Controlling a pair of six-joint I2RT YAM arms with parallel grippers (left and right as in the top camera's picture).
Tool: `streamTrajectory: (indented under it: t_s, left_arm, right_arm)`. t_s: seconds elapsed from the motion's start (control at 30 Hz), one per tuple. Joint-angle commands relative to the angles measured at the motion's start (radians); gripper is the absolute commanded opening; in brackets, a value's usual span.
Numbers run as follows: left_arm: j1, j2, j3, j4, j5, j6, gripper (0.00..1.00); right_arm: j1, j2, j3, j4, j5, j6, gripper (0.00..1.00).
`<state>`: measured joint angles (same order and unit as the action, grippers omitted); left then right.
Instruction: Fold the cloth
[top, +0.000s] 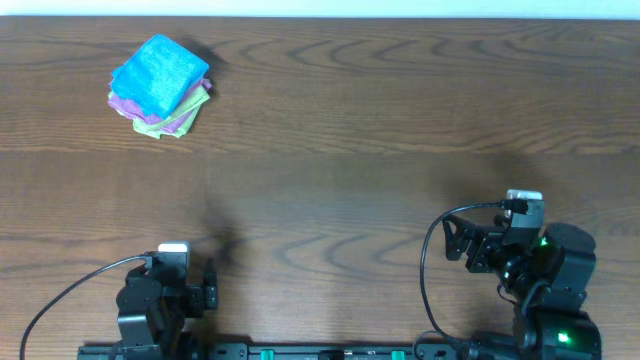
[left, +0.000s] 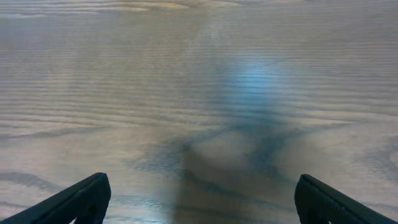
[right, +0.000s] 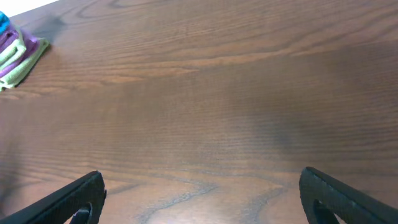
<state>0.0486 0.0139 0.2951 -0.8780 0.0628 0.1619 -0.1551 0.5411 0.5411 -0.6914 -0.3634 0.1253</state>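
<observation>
The sky-blue cloth (top: 158, 72) lies folded on top of a small stack at the far left of the table. Only its blue edge (right: 3, 23) shows at the top-left corner of the right wrist view. My left gripper (left: 200, 199) is open and empty at the near left edge, over bare wood. My right gripper (right: 202, 198) is open and empty at the near right, also over bare wood. Both grippers are far from the cloth.
Under the blue cloth lie a purple folded cloth (top: 190, 103) and a light green folded cloth (top: 150, 128); they also show in the right wrist view (right: 17, 55). The dark wooden table (top: 380, 120) spreads between the stack and the arms.
</observation>
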Motion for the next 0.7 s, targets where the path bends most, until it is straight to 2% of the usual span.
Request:
streamTrajectory:
  t_s: [0.0, 0.67]
  left_arm:
    - [-0.003, -0.011, -0.033, -0.014, -0.056, 0.021, 0.95]
    - [-0.003, -0.01, -0.033, -0.037, -0.047, 0.021, 0.95]
  right_arm:
    - [-0.01, -0.005, 0.0, -0.001, -0.003, 0.008, 0.99]
    - [-0.01, -0.005, 0.0, -0.001, -0.003, 0.008, 0.99]
